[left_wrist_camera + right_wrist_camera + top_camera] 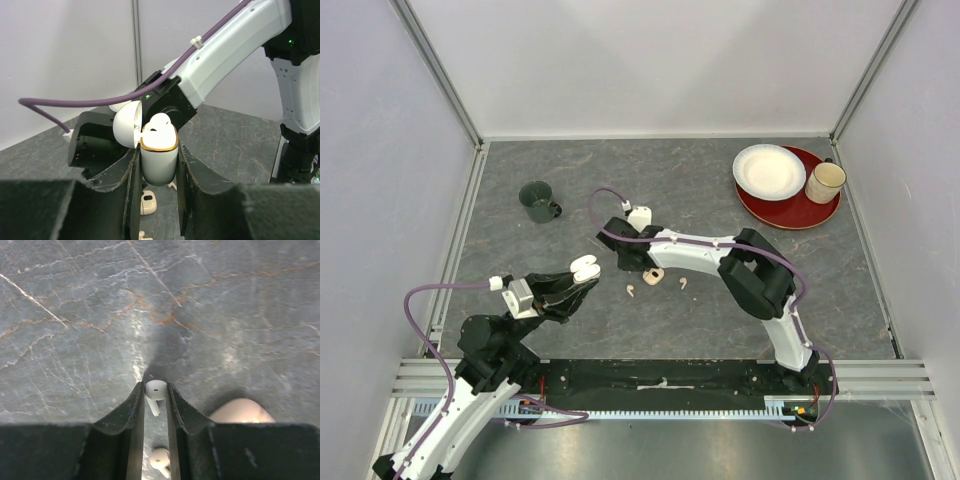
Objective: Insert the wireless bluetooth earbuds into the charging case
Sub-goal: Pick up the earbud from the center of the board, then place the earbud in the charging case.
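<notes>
A white earbud is being gripped between the right jaws, just above the grey surface. A second white earbud is sitting in the white charging case. The case's lid is standing open, and its body is being clamped upright by the left jaws. On the surface, a loose earbud is lying just left of a beige case. Another earbud is lying just to its right, near the right arm.
</notes>
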Action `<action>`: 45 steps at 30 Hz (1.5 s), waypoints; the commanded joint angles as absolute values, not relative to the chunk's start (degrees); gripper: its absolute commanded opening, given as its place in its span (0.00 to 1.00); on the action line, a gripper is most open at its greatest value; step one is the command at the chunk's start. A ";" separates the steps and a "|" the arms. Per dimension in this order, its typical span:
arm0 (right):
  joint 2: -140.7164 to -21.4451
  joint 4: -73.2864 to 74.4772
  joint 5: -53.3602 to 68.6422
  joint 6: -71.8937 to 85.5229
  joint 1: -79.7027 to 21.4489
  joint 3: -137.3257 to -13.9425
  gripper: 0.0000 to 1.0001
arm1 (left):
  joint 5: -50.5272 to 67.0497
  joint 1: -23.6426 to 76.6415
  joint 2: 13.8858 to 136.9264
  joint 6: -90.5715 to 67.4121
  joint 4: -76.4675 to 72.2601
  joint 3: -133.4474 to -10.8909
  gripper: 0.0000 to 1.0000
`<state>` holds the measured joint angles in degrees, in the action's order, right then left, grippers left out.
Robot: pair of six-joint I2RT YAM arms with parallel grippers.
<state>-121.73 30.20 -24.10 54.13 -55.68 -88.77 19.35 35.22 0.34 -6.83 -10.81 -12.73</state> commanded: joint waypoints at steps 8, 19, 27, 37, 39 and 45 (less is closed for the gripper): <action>-95.29 9.88 -34.01 53.00 -55.99 -69.54 0.00 | 14.59 35.33 -2.55 -12.56 -17.92 -11.87 0.02; -65.85 -18.62 -38.59 46.77 -57.48 -44.22 0.00 | 15.12 35.33 8.78 -16.52 -28.82 -11.78 0.02; -55.29 -36.63 -31.91 34.90 -59.94 -36.92 0.00 | 17.40 35.33 16.34 -16.96 -34.79 -12.30 0.02; -58.18 -54.22 -23.56 27.17 -66.18 -36.12 0.00 | 20.65 35.33 20.65 -15.91 -39.90 -12.22 0.02; -59.49 -57.90 -21.90 26.46 -67.76 -36.39 0.00 | 21.44 35.33 20.74 -15.65 -40.17 -12.13 0.02; -65.73 -63.97 -19.87 22.59 -72.06 -37.79 0.00 | 22.32 35.33 20.04 -15.12 -40.61 -11.25 0.02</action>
